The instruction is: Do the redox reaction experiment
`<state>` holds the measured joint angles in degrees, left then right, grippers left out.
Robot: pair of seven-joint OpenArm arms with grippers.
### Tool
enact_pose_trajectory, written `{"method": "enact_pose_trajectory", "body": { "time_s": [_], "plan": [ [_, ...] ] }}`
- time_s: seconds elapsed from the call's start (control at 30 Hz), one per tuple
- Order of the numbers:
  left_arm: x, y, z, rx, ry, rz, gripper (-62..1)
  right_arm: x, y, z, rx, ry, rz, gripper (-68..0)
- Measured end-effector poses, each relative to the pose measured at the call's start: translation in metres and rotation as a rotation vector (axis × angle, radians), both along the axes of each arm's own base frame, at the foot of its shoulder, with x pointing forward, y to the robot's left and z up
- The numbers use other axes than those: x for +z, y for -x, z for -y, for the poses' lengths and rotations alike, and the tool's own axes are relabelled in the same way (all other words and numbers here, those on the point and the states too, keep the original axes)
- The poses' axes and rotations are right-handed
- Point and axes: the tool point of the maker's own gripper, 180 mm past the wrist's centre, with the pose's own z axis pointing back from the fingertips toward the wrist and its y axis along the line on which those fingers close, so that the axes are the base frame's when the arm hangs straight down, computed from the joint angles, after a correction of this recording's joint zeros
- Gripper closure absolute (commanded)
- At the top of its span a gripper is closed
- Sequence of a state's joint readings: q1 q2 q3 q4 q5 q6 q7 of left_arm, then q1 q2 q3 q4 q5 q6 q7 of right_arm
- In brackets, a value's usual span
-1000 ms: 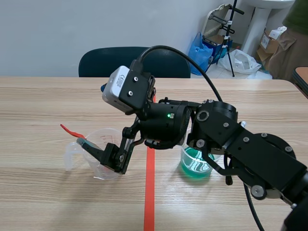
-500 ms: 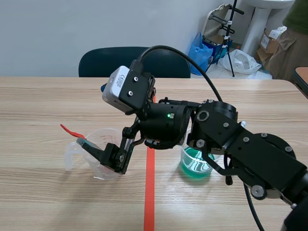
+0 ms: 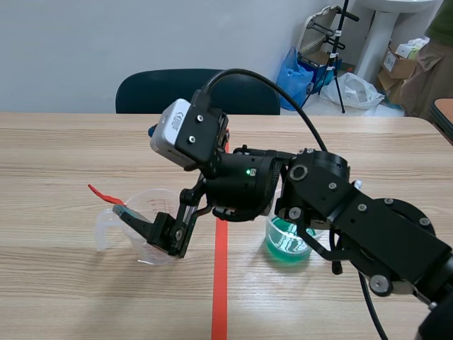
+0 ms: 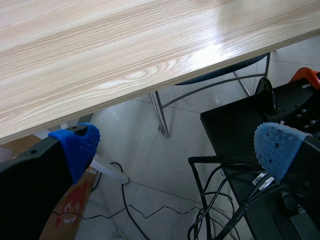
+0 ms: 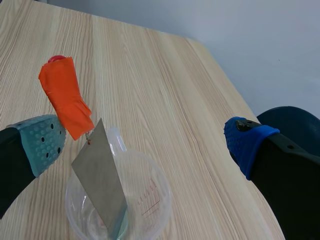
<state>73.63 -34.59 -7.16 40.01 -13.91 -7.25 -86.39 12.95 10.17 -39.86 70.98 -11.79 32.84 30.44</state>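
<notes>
Almost nothing has moved in the last second: on the worktop (image 3: 71, 297) the right arm (image 3: 354, 219) keeps the same pose, reaching past the red line to the clear measuring cup (image 5: 150, 200).

The right tool (image 5: 144, 142) is released. Its fingers stand wide on either side of the cup and press on nothing. The left tool (image 4: 177, 145) is also released and empty, off the worktop edge and far from the cup.

A beaker of green liquid (image 3: 287, 244) stands near the cup, across the red line. The grey metal strip (image 5: 100, 175) stands tilted inside the cup, and its orange tape tab (image 5: 64, 95) sticks out over the rim.

I judge that the strip has just been set down in the cup. The next move probably calls for backing the right tool away without knocking the strip, then bringing the green liquid to the cup. I cannot tell whether the cup already holds liquid.
</notes>
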Motion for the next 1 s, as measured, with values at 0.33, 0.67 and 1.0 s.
{"method": "enact_pose_trajectory", "body": {
  "time_s": [0.33, 0.67, 1.0],
  "plan": [
    [0.000, 0.000, 0.000, 0.000, 0.000, 0.000, -62.3, -0.014, 0.031, 0.012, 0.022, -0.031, -0.053, -67.9],
    [0.000, 0.000, 0.000, 0.000, 0.000, 0.000, -62.3, 0.005, 0.061, 0.058, -0.040, -0.025, -0.010, -67.9],
    [0.000, 0.000, 0.000, 0.000, 0.000, 0.001, -62.3, 0.027, 0.047, 0.144, -0.335, -0.028, -0.071, -67.9]
  ]
}}
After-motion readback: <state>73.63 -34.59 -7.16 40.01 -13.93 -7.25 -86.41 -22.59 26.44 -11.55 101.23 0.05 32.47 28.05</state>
